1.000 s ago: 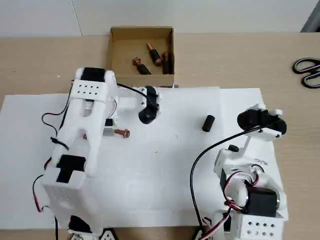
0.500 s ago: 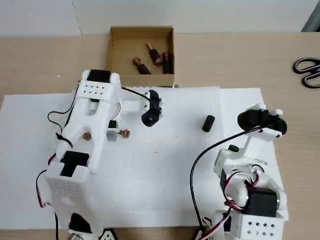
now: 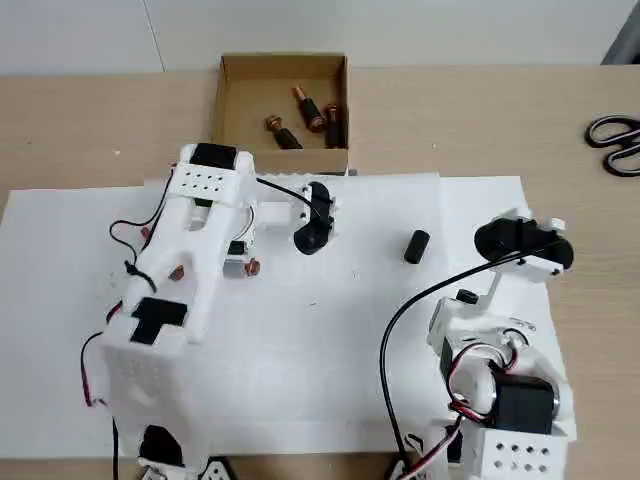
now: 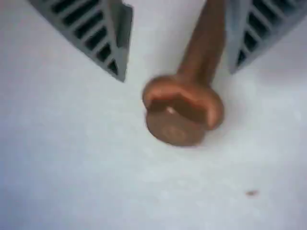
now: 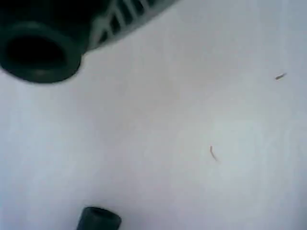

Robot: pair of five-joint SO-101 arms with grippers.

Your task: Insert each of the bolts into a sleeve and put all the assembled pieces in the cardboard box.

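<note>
The place reads as a small robotics bench, of the lab or hobby-workshop kind: the left arm (image 3: 190,260) and the right arm (image 3: 500,350), both of white plastic with bare servo motors and loose red and black wires (image 3: 458,372), stand on a light wooden table (image 3: 80,130) before a plain pale wall (image 3: 400,30). A white sheet (image 3: 300,370) covers the middle of the tabletop, black-handled scissors (image 3: 612,145) lie at its edge, and a small open cardboard box (image 3: 282,161) holds copper-headed bolts (image 3: 272,123)
</note>
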